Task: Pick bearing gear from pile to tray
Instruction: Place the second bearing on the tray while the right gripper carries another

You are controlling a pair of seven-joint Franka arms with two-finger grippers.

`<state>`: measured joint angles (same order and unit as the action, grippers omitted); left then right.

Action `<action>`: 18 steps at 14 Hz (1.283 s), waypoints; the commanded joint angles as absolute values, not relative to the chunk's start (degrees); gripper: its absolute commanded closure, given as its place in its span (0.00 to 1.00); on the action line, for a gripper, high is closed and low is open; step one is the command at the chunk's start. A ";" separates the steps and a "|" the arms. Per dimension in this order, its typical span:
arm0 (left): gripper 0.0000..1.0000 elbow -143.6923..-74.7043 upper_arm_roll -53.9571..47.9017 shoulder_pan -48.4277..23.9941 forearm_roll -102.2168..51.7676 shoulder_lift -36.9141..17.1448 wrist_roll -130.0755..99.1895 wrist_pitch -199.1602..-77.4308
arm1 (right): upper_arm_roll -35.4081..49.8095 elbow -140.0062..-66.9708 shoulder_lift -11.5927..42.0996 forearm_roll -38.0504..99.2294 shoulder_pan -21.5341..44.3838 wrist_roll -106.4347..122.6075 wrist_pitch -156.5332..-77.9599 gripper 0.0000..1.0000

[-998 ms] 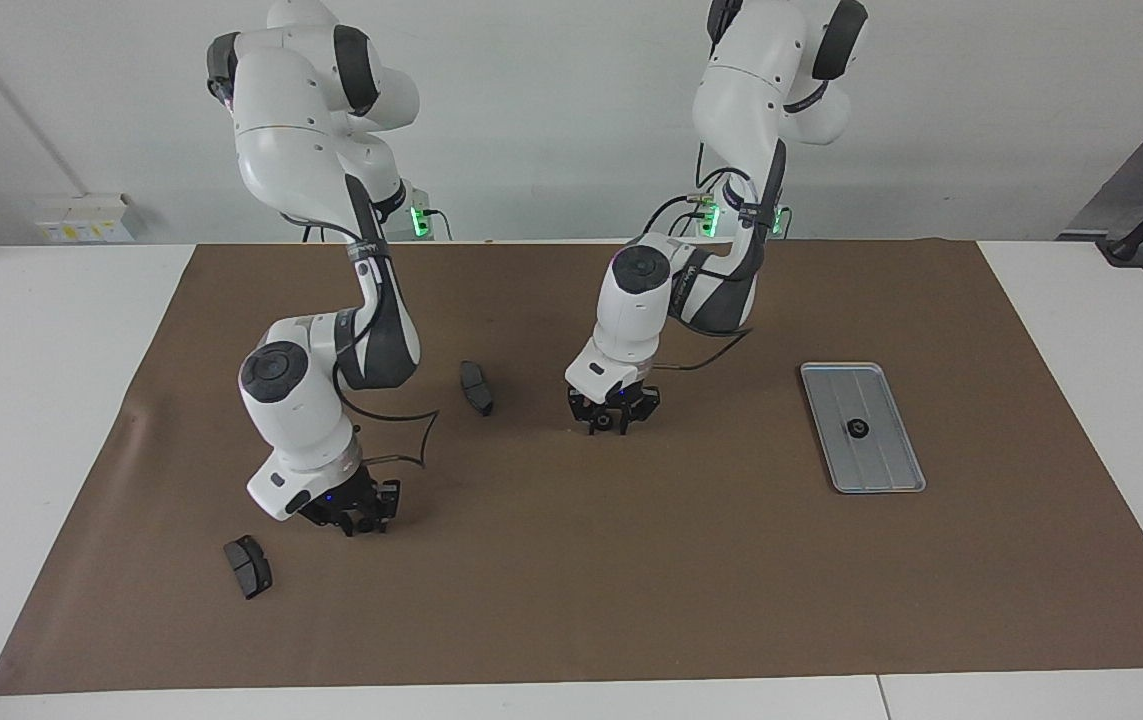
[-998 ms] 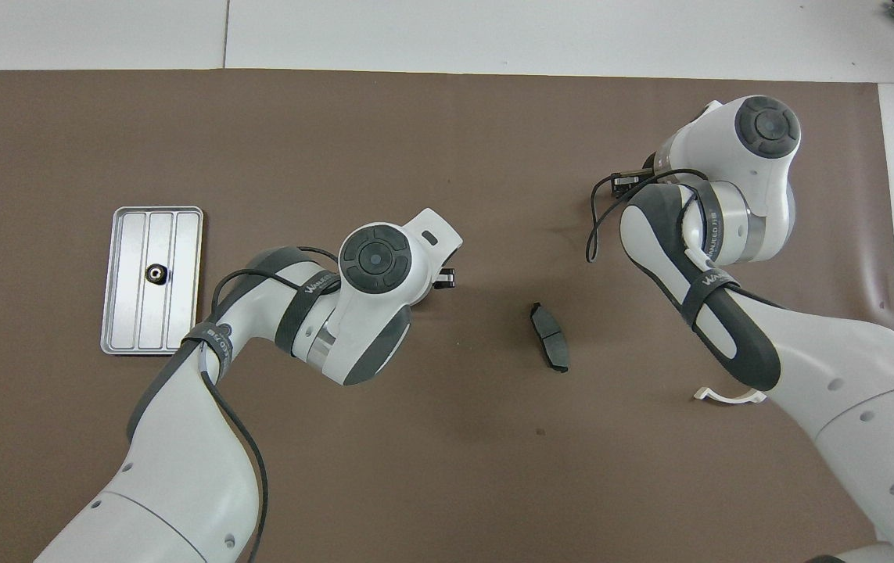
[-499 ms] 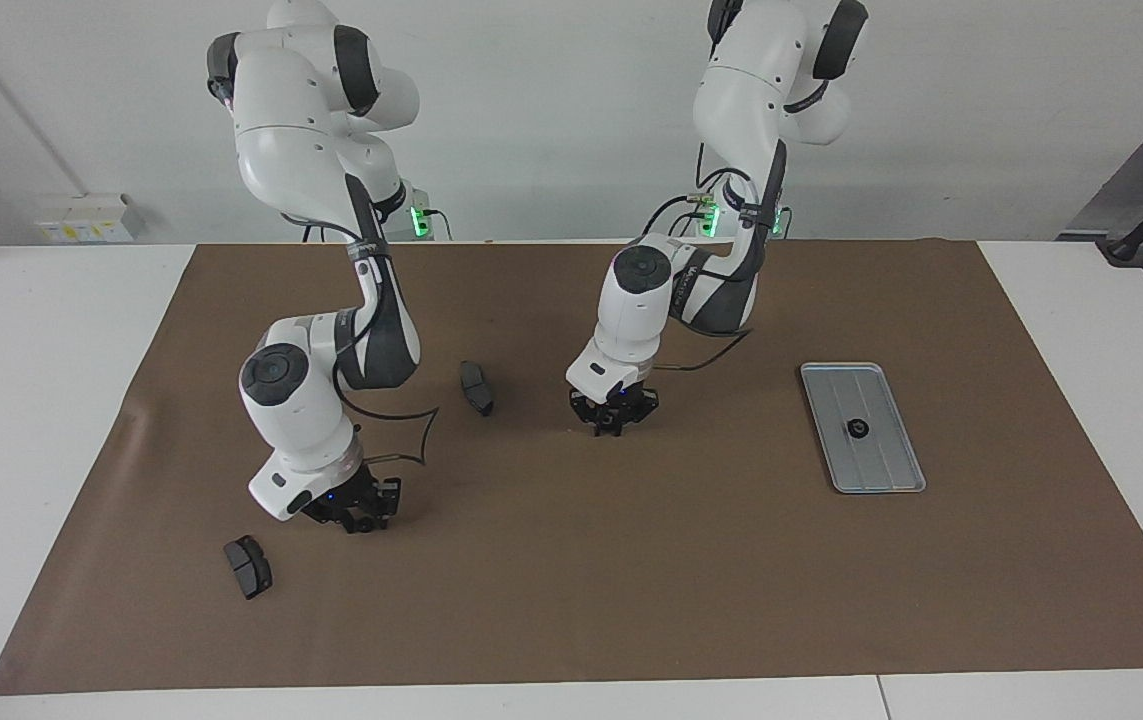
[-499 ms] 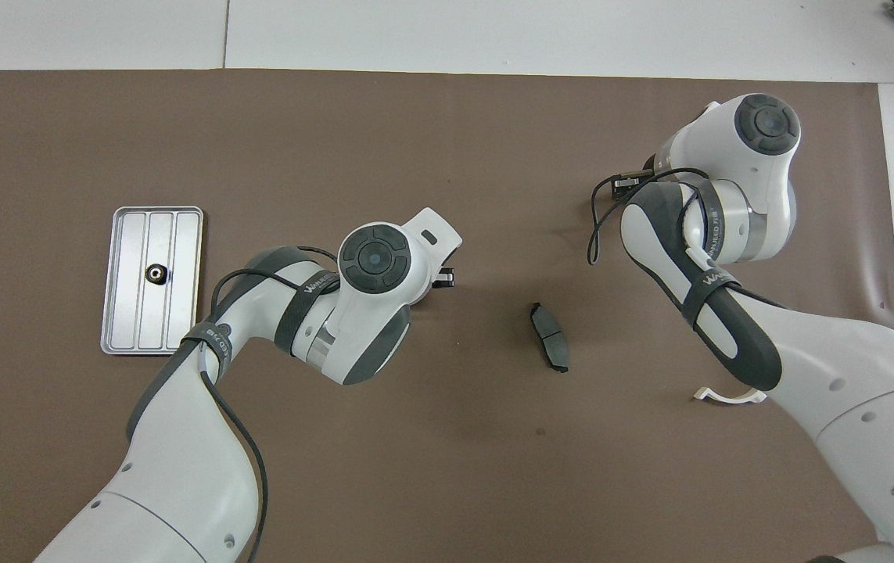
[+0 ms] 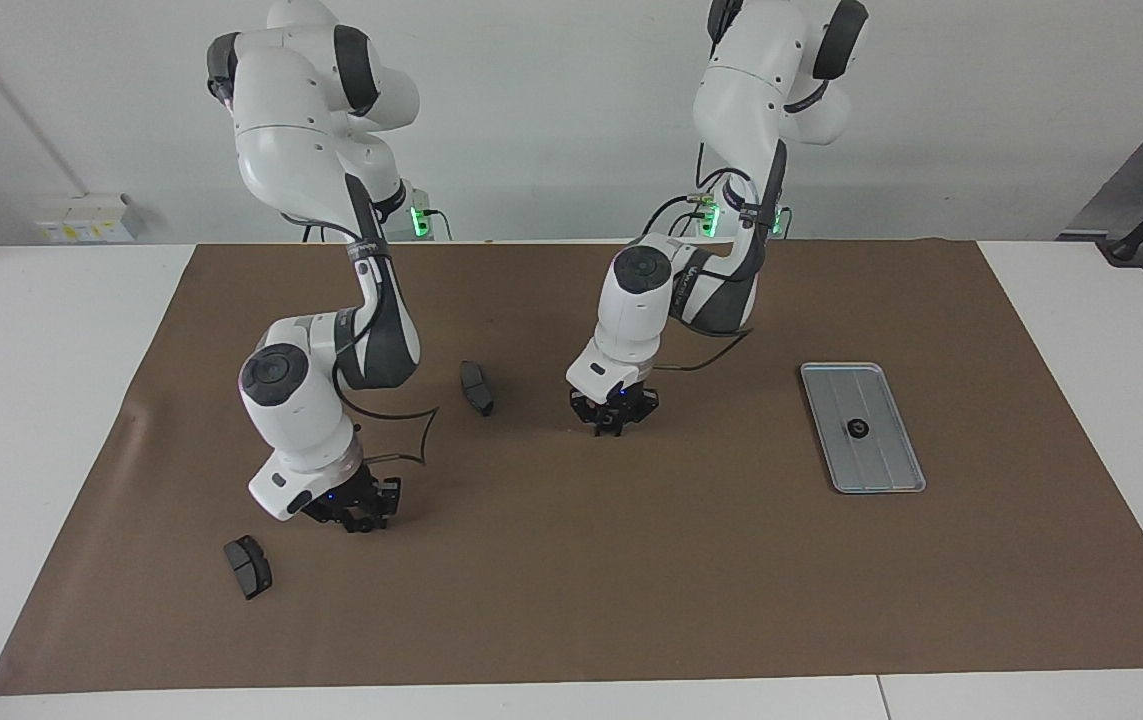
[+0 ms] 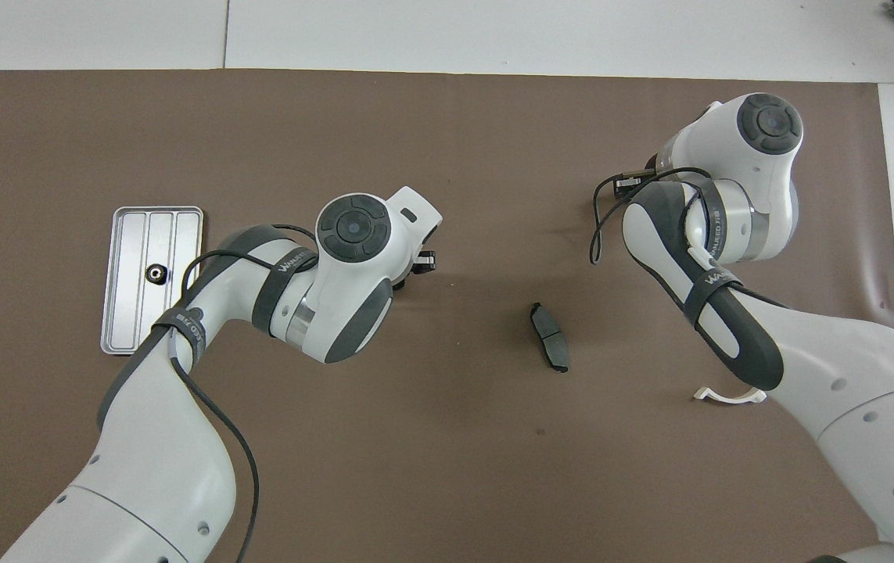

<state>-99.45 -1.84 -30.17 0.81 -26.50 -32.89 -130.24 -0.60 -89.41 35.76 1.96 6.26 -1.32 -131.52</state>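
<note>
One small black round gear (image 5: pixel 858 428) lies on the tray (image 5: pixel 896 478), a flat silver-grey ribbed metal rectangle with rounded corners, at nine o'clock on the brown mat (image 6: pixel 447 469) in the overhead view. Two dark grey curved pads are present. One pad (image 5: pixel 476 387) lies at three o'clock of the left gripper (image 5: pixel 610 428) in the overhead view. The second pad (image 5: pixel 248 566) lies at eight o'clock of the right gripper (image 5: pixel 363 518) in the facing view. The white half-ring bracket (image 6: pixel 728 396), at four o'clock overhead, is partly covered by the right arm. The left gripper's jaws are narrow, tips a little apart low over the mat; any content cannot be told. The right gripper's jaw state cannot be told.
</note>
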 commanded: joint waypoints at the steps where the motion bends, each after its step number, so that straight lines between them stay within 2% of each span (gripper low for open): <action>1: 1.00 -97.91 -2.02 -25.34 1.84 -26.02 -32.35 -127.62 | 0.26 -89.83 35.77 3.60 5.54 0.18 -131.22 1.00; 4: 1.00 -101.76 -2.28 -16.64 1.58 -21.64 -24.12 -127.09 | 0.26 -89.30 35.25 3.60 5.63 0.09 -130.17 1.00; 8: 1.00 -107.30 -2.29 -7.23 1.23 -16.27 -8.40 -125.25 | 0.44 -89.21 30.95 3.60 7.55 -6.31 -126.14 1.00; 12: 1.00 -113.45 -2.11 -0.45 1.23 -12.58 4.62 -125.24 | 0.44 -88.77 26.29 3.60 15.53 -19.65 -121.29 1.00; 14: 1.00 -118.36 -2.11 1.58 1.23 -9.59 9.73 -125.24 | 0.53 -87.98 26.28 3.69 19.58 -28.00 -122.33 1.00; 18: 1.00 -122.69 -2.02 3.60 1.23 -6.77 15.80 -125.33 | 2.11 -88.33 27.07 3.60 27.57 -42.69 -125.07 1.00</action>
<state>-118.92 -1.51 2.46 0.83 -10.11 12.84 -125.16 1.84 -88.36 26.29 2.33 25.03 -38.32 -123.73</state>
